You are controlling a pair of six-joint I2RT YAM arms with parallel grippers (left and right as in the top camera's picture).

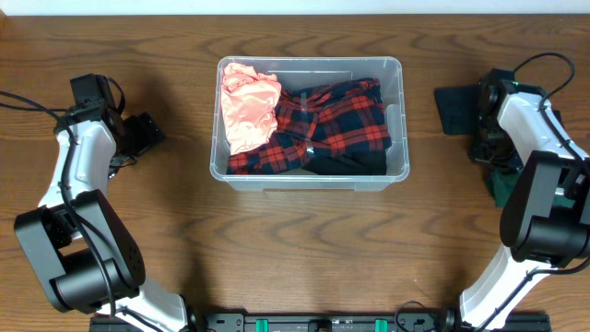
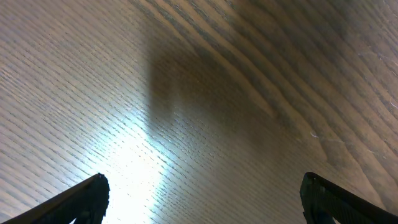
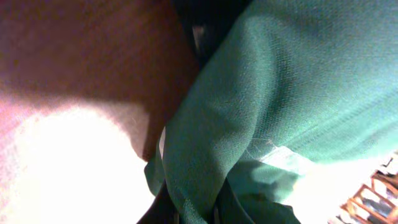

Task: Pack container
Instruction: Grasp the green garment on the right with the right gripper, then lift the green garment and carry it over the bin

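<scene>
We see the container [image 1: 313, 182] in the middle of a brown wooden table [image 1: 295, 249].

Inside it a pink cloth [image 1: 247, 106] lies on the left and a red checked shirt [image 1: 336, 124] lies beside it. The wood has long dark lines, and a bright light shines on it. Our left gripper [image 2: 204, 183] is over bare wood on the left side, its fingers wide apart. Our right gripper [image 3: 193, 211] is on the right side, squeezed tight on a green cloth [image 3: 280, 93].
</scene>
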